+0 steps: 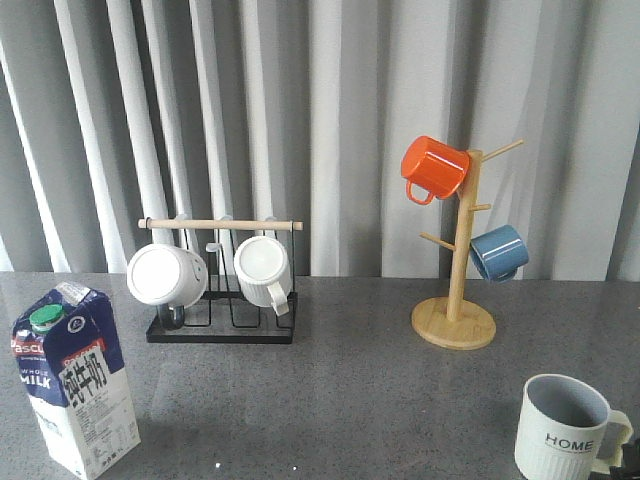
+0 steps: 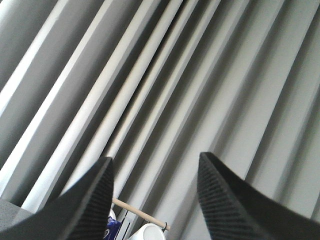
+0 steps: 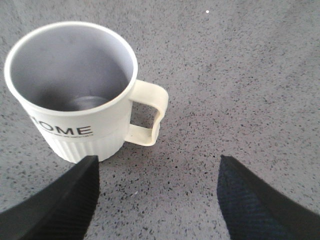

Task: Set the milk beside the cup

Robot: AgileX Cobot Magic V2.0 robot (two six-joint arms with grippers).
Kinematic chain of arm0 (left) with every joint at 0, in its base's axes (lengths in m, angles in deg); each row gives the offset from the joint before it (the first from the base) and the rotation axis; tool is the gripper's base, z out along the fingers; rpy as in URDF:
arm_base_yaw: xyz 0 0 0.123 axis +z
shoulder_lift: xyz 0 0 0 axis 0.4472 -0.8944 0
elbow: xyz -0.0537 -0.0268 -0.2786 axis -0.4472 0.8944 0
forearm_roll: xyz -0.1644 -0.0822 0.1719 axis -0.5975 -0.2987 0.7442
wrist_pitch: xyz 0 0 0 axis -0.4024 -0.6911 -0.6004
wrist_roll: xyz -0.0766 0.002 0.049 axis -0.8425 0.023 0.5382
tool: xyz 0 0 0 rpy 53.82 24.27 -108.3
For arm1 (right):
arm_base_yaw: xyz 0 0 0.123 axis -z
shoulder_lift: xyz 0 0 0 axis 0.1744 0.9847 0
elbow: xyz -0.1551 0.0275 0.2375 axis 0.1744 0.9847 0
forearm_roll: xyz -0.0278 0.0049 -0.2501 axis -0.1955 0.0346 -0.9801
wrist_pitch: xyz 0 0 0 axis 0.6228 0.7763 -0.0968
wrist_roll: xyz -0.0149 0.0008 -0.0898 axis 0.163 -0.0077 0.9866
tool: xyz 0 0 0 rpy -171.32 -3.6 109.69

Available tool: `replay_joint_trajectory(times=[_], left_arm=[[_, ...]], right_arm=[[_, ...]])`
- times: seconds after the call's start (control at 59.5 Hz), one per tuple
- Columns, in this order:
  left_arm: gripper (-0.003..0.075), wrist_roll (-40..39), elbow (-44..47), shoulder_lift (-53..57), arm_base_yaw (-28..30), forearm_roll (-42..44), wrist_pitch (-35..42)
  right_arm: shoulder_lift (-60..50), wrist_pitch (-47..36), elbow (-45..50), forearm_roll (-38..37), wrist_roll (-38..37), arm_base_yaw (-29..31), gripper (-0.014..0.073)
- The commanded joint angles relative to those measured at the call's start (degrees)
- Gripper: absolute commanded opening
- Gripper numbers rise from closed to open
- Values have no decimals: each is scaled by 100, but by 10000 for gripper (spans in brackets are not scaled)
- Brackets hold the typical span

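Grey table (image 1: 340, 390), milk (image 1: 75, 380) upright, cap-up

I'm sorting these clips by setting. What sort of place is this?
Probably a staged kitchen-style tabletop: grey speckled counter, pleated curtain backdrop, a mug rack, a mug tree, milk.

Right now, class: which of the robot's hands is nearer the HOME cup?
Right. The right hand hangs open just off the cup's handle side, empty. The left hand points up at the curtain, away from it.
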Motion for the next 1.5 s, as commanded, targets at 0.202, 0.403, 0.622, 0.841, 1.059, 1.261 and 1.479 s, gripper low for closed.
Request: replay_joint_trajectory(times=[0.202,0.403,0.622,0.841,1.059,1.261,1.479], left_arm=[[381,-23,-162,-154,-2,7,70],[381,-23,-156,-154,-2,7,56],[381,-23,-156,-154,-2,7,56],[381,-23,-156,-154,-2,7,56],[381,-23,-155,-154,-2,7,61],[381,-23,-155,-154,-2,7,56],[381,-23,-155,-154,-2,-28,56]], right_arm=[[444,-563,-153,-297,-43,201,455],[444,-743,-153,-430,-88,201,454],[680,-1112,-173,-466,-88,201,454],[1460,-2092,-186,-519,115,201,452],[1985,-2329,-726,-514,562,201,219],[1952,-2468,-937,-490,499,201,-11],[1308,-2342,-1076,-383,275,-304,-11]])
